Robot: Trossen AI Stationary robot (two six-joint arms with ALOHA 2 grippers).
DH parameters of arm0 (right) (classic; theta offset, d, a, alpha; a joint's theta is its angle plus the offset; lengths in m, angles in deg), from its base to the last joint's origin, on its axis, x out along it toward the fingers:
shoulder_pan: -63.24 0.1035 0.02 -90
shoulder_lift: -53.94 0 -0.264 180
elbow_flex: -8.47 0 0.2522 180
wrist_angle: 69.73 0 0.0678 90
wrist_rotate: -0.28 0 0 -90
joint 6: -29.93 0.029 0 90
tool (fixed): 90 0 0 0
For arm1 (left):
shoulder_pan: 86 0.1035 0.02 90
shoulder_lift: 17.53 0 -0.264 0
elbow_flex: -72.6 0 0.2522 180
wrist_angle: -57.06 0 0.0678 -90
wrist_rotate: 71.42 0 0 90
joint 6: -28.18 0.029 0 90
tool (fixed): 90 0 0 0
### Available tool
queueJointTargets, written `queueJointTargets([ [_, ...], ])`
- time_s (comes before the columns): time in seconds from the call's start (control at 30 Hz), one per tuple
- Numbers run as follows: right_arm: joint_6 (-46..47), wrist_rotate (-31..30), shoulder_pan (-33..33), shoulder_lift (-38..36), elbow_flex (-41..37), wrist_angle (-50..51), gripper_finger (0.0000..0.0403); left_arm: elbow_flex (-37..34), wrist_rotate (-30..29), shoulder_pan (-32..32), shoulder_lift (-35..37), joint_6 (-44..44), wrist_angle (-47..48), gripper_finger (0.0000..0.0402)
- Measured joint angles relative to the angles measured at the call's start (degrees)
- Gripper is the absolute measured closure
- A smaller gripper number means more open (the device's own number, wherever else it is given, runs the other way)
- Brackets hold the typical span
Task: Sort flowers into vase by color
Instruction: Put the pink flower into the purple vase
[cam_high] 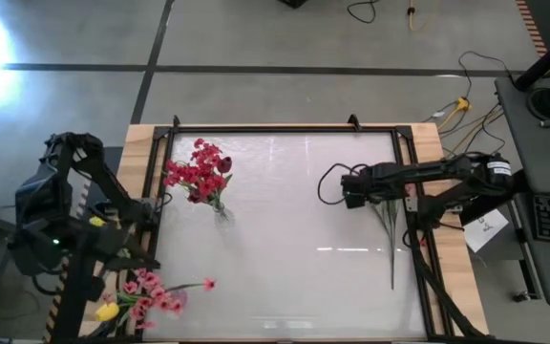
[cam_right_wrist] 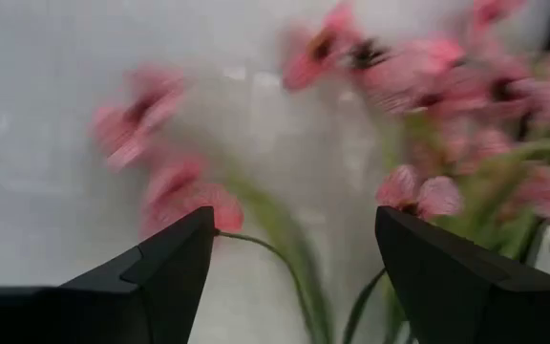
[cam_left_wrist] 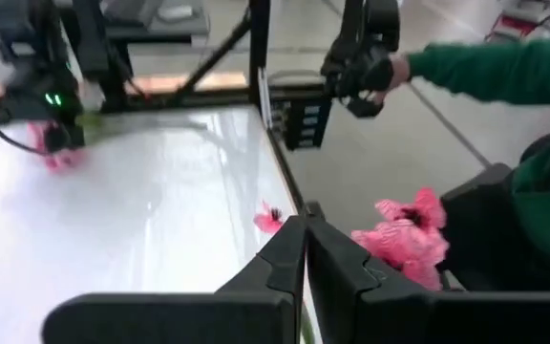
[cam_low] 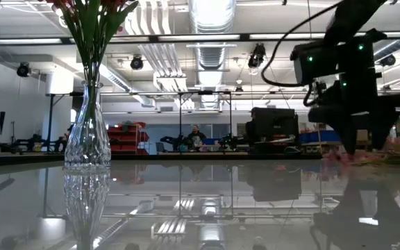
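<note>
Left wrist view: left claw (cam_left_wrist: 304, 231) pressed together at table (cam_left_wrist: 141, 191) edge; right claw (cam_right_wrist: 294, 225) spread.

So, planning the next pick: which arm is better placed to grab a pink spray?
Right. The right gripper hangs with open jaws directly over a pink spray; the left gripper is shut, off to the side.

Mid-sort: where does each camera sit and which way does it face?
High: overhead, straight down on the table; both arms show.
Low: table height, level toward the room; vase and right arm.
Left wrist: past shut left gripper toward pink flowers, a person's sleeve.
Right wrist: past open right gripper onto pink blossoms.
Shared: high and low both show the vase.
</note>
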Motion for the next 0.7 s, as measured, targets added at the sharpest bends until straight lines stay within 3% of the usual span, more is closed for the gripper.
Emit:
queueJointTargets([
  [0.2,0.14,3.66,0.99,0.08,-2.77,1.54,0.0126,-0.27,1.88,2.55,-2.23,0.00,0.91,0.0401],
  [0.43,8.83,-1.64,13.40,-0.70,2.96,2.10,0.0136,-0.31,1.93,2.60,-2.55,-0.20,1.88,0.0401],
  [0.57,16.89,-1.47,20.08,0.13,5.37,12.40,0.0133,-0.31,1.93,2.60,-2.36,-1.15,3.10,0.0401],
  [0.7,21.92,0.51,21.70,0.21,3.01,18.32,0.0141,-0.31,1.62,2.60,-2.65,-0.33,3.57,0.0401],
])
